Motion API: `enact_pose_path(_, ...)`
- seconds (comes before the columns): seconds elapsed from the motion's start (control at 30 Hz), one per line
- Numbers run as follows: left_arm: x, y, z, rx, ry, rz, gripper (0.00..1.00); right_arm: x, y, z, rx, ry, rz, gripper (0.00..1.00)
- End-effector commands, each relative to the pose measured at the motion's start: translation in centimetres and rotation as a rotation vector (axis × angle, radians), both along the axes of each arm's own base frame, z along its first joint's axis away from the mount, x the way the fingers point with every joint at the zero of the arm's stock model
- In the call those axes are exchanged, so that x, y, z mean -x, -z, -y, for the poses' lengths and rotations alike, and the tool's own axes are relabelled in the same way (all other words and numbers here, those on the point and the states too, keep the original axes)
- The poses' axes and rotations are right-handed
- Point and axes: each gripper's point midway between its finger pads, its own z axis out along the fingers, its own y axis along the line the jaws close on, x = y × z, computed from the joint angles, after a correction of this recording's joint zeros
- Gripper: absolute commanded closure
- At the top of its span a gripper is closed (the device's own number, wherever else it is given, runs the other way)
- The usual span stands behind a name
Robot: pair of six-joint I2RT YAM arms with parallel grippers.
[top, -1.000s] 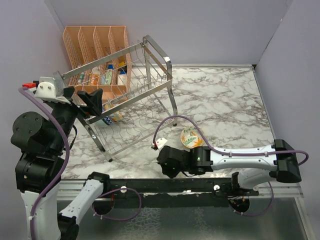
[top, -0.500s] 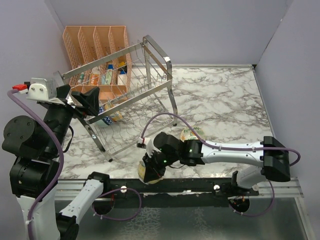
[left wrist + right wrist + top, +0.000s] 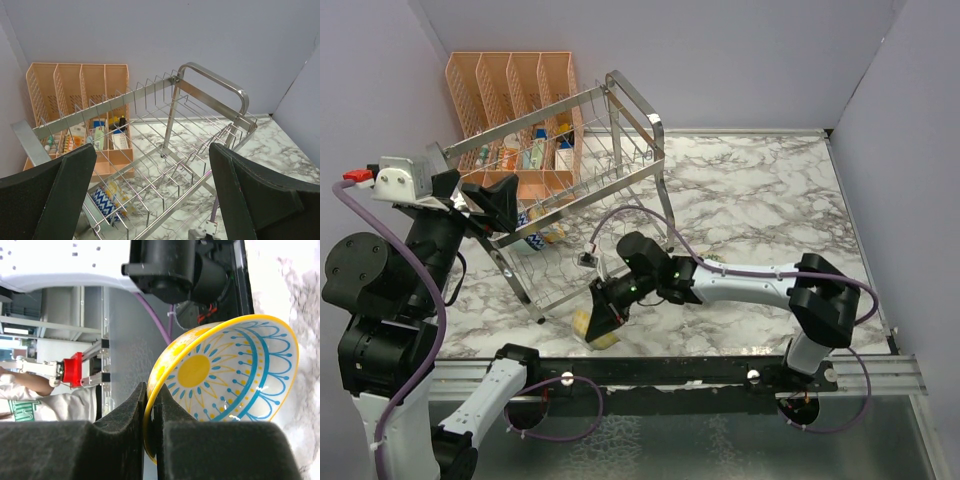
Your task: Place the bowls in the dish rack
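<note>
The chrome wire dish rack point(image 3: 620, 170) stands at the back left and fills the left wrist view point(image 3: 200, 125). A bowl with a blue zigzag outside point(image 3: 534, 239) lies on its lower tier point(image 3: 106, 209). My right gripper point(image 3: 606, 306) is shut on the rim of a yellow-rimmed bowl with a blue and yellow sun pattern point(image 3: 235, 375). It holds the bowl point(image 3: 590, 328) tilted on edge just in front of the rack's near legs. My left gripper point(image 3: 497, 204) is open and empty point(image 3: 151, 165), raised over the rack's left end. A third bowl sits on the table, mostly hidden behind my right arm.
A peach-orange mesh organiser point(image 3: 510, 100) with small packets stands behind the rack against the back wall point(image 3: 75, 90). The marble tabletop point(image 3: 770, 200) stretches to the right. The black front rail point(image 3: 670, 375) runs along the near edge. My right arm point(image 3: 740, 285) lies low across the table's middle.
My right gripper picked the patterned bowl up and carried it left, from near the front rail toward the rack's front. My left arm shifted slightly left, then stayed still.
</note>
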Motion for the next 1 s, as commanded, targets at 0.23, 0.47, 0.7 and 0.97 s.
enact_pose_path(0.23, 0.5, -1.2, 0.1, 0.0, 0.01, 0.036, 0.01, -4.4, -6.8, -3.7, -0.29, -0.035, -0.084, 0.99)
enact_pose_path(0.47, 0.3, -0.9, 0.2, 0.0, 0.012, 0.03, 0.01, -7.3, -8.4, -5.9, -0.43, -0.033, -0.12, 0.99)
enact_pose_path(0.7, 0.2, -0.9, 0.3, 0.0, 0.018, 0.025, 0.01, -10.4, -9.5, -7.8, -0.513, 0.007, -0.148, 0.99)
enact_pose_path(0.97, 0.0, -0.4, 0.3, -0.004, 0.019, 0.014, 0.01, -13.4, -7.2, -9.7, -0.544, 0.046, -0.208, 0.99)
